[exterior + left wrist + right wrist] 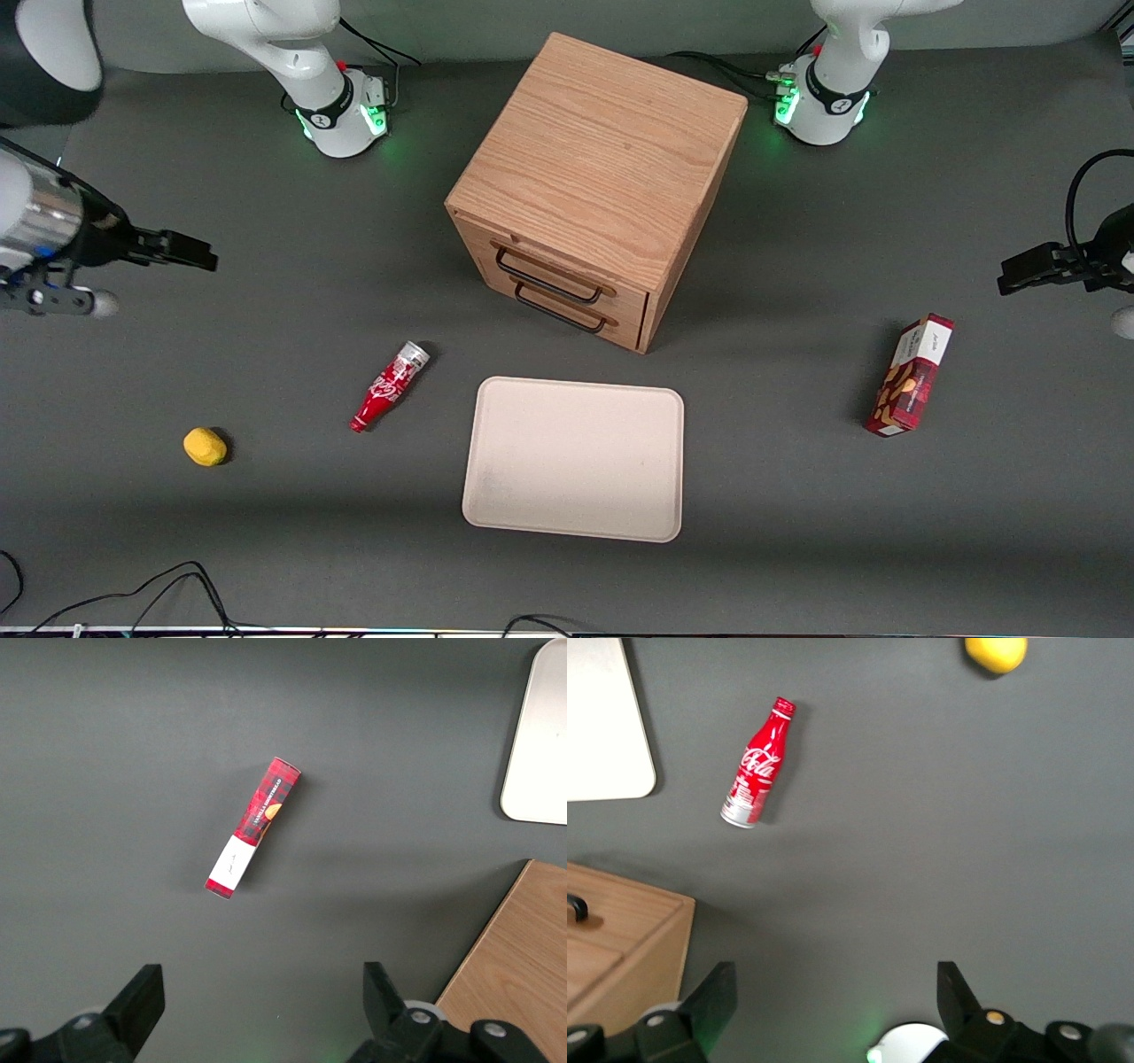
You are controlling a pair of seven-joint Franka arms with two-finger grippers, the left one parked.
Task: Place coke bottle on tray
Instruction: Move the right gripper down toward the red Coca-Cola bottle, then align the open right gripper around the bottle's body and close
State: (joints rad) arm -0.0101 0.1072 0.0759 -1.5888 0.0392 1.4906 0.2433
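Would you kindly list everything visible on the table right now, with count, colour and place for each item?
coke bottle: one, red with silver-grey base, lying on the table beside the tray.
tray: one, cream-beige, in front of the drawer cabinet.
drawer cabinet: one, light wood, two black handles, mid-table.
snack box: one, red, toward the parked arm's end.
yellow object: one, small, toward the working arm's end.
gripper: one, black, open, hovering above the table, apart from the bottle.
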